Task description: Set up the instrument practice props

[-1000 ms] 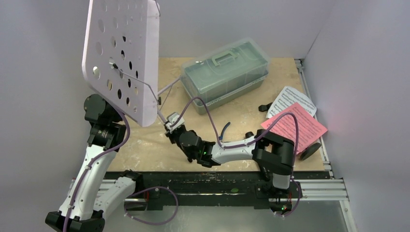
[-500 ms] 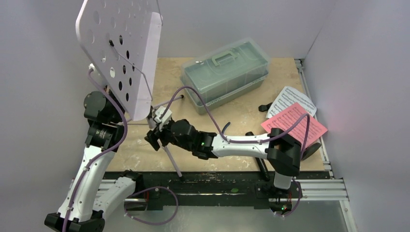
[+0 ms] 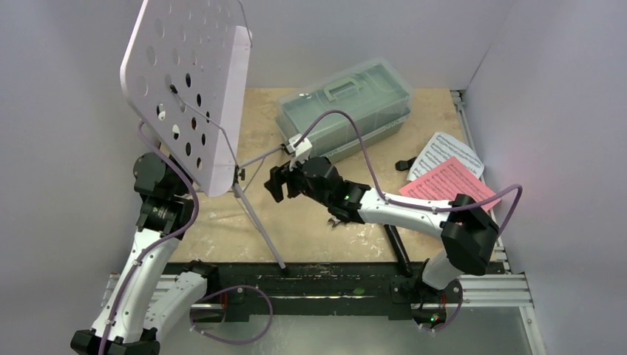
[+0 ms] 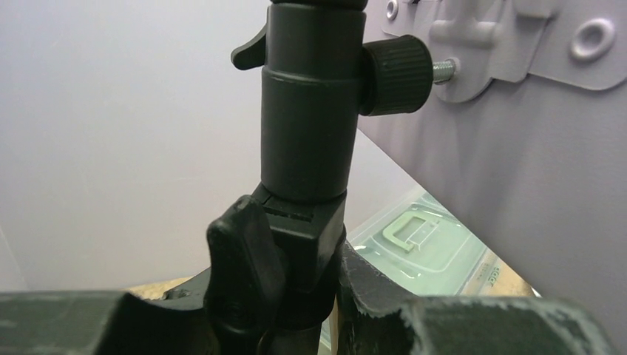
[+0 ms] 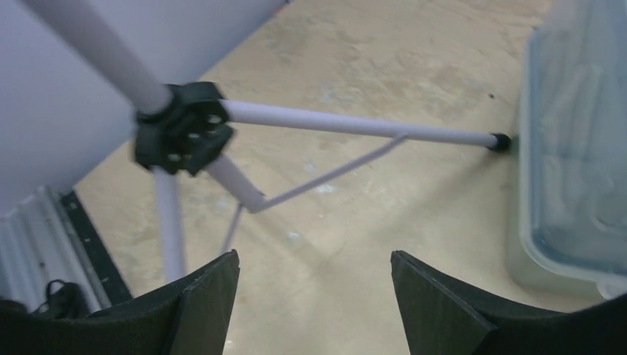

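top view / stand: music stand (image 3: 194, 89) is sitting upper left of frame with its perforated desk tilted. The left arm (image 3: 159, 203) is carrying it from behind.
top view / legs: tripod hub (image 3: 238, 175) is hanging below the desk. The near leg (image 3: 262, 229) is running to the bottom centre edge of the counter (image 3: 310, 222), and the far leg (image 3: 260, 157) is reaching toward the toolbox (image 3: 344, 111).
top view / right tool: right tool (image 3: 275, 181) is hovering just beside the hub with jaws apart, holding nothing.
top view / rest: pink sheet (image 3: 449, 194) is lying over the white sheet (image 3: 444, 154) at frame right, well apart from the stand.
left wrist / grip: left tool (image 4: 296, 325) is clamping the stand's black collar (image 4: 307, 111), below the knob (image 4: 392, 74).
right wrist / legs: three legs are splaying from the hub with thin braces showing, and both fingers are standing clear of them.
step (judged): spreading and seating the tripod. The left grip should be kept tight and the post upright while lowering until all the feet bear.
obstacle: the far leg's tip is sitting right at the toolbox wall, touching or not I cannot tell. It is likely limiting the spread, so shift the stand toward frame left.
risk: the desk is top-heavy and will tip if released early.
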`<state>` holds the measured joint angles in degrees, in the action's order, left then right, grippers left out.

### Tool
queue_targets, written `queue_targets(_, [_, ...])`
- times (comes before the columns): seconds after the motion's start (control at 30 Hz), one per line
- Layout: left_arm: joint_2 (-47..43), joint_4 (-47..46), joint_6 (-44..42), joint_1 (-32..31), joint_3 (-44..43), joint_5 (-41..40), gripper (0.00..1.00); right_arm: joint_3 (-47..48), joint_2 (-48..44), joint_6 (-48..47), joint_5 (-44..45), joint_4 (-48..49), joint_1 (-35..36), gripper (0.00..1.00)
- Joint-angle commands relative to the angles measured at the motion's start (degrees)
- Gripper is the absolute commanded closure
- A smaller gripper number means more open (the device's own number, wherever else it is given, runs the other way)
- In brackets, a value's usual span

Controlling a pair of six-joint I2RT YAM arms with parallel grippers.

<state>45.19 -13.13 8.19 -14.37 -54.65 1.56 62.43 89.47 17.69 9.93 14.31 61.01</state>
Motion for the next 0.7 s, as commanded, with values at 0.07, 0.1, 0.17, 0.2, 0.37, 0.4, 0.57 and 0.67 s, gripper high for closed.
queue_targets(0.07, [-2.26, -19.83, 3.54, -0.22, 2.33, 8.00, 1.00, -0.79, 2.92, 1.37, 0.77, -0.15, -4.49, 0.31])
queue_targets(0.1, [-2.17, -20.65, 3.19, -0.22, 2.88, 8.74, 1.00, -0.25, 3.84, 1.25, 1.77, -0.42, -4.84, 0.34])
queue_targets(0.17, [-1.52, -21.59, 2.37, -0.22, 3.36, 10.05, 1.00, 1.26, 5.54, 1.89, 3.80, -2.42, -5.73, 0.43])
queue_targets(0.2, [-0.94, -21.93, 2.26, -0.22, 3.48, 10.60, 1.00, 1.59, 6.20, 2.42, 4.83, -3.07, -6.26, 0.46])
queue_targets(0.37, [1.00, -22.60, 2.77, -0.22, 2.68, 11.22, 1.00, 1.81, 9.48, 4.05, 9.28, -3.22, -9.11, 0.50])
queue_targets(0.4, [1.18, -22.76, 2.84, -0.22, 2.51, 10.85, 1.00, 2.26, 10.30, 3.83, 9.58, -2.83, -9.80, 0.50])
queue_targets(0.57, [1.52, -22.86, 3.15, -0.22, 3.05, 9.32, 1.00, 6.96, 15.38, 0.71, 12.03, -0.82, -12.16, 0.50])
queue_targets(0.67, [0.95, -22.74, 3.40, -0.22, 4.13, 6.97, 1.00, 10.59, 19.01, -1.42, 13.16, 1.06, -13.55, 0.50])
